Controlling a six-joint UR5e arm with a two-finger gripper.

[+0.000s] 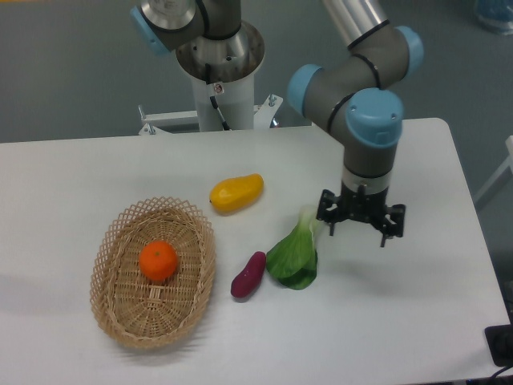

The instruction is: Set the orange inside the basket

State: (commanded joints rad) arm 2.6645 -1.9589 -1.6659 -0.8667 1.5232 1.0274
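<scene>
The orange [158, 261] lies inside the basket [120, 321], a tan woven oval at the table's left front. My gripper [358, 227] hangs over the table well to the right of the basket, just right of the leafy green vegetable. Its fingers are spread and nothing is between them. It touches neither the orange nor the basket.
A yellow mango-shaped fruit [236, 192] lies behind the basket to its right. A purple sweet potato [248, 274] and a green leafy vegetable [295, 255] lie between the basket and the gripper. The robot's base column [220, 76] stands at the table's back edge.
</scene>
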